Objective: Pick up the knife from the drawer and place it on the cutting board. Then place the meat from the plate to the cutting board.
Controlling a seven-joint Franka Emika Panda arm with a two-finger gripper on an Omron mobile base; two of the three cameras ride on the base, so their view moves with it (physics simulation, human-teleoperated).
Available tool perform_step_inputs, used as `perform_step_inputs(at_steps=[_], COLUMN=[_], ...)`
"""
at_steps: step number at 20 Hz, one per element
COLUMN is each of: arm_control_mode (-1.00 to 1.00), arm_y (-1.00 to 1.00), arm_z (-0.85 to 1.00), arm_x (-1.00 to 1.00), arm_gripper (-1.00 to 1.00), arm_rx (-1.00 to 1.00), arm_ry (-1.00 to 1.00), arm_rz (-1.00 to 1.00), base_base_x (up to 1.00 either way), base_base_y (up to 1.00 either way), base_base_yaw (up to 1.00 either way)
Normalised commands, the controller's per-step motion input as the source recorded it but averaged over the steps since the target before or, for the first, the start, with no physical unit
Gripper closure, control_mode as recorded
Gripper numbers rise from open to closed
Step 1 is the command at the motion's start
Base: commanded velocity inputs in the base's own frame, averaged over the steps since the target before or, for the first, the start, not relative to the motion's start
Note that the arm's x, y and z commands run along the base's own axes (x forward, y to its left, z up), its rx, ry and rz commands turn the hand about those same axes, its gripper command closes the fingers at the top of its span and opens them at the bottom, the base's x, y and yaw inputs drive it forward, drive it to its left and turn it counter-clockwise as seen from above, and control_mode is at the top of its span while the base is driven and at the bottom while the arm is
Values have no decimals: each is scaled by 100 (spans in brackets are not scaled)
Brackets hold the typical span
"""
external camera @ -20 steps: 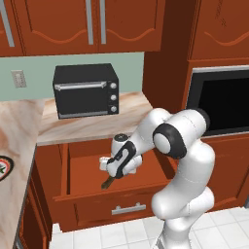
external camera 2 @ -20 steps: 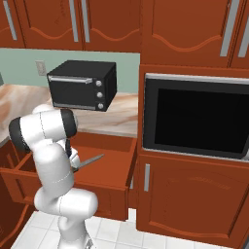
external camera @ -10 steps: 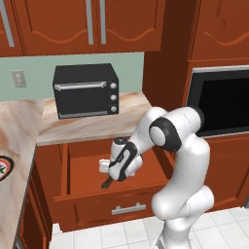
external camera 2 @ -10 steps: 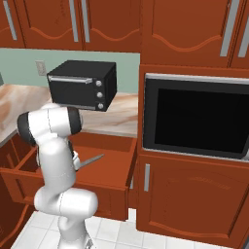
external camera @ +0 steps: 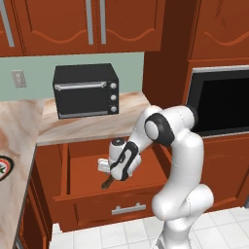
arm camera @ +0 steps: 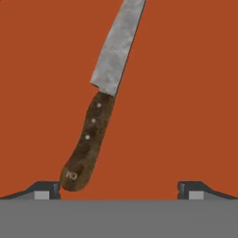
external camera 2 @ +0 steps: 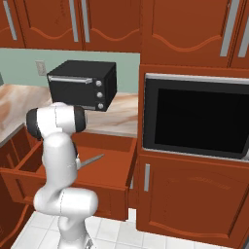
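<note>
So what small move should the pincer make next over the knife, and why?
Probably shift sideways toward the handle, then lower. In the hand view the open pincer is off-centre: the knife lies flat in the drawer, its handle butt by one fingertip, with a wide gap to the other.

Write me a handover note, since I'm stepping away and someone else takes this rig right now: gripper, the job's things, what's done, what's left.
Gripper: open, lowered into the open drawer, fingertips wide apart. The butt of the knife handle sits beside one tip, off-centre in the gap; not gripped.
Knife: flat on the drawer floor, blade pointing away from the hand; its blade also shows in the right base view.
Plate: its edge shows on the counter at far left. Cutting board and meat: not seen from here.
Done: drawer open, hand over the knife.
Left: probably centre on the handle, close, lift, carry knife to the board, then move the meat.
</note>
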Motion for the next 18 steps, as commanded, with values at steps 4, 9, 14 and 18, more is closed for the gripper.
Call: perform_step_inputs(at_steps=[4,9,14,18], arm_control_mode=[-100,-100,-100,-100], arm_y=[8,10,4,0], arm_z=[-12,-29,-25,-23], arm_x=[23,20,25,22], arm_gripper=[-100,-100,-100,-100], arm_rx=[0,0,0,0], arm_ry=[0,0,0,0], arm_rz=[-6,-5,-3,-1], base_base_x=[0,0,0,0], base_base_y=[0,0,0,0], base_base_yaw=[0,0,0,0])
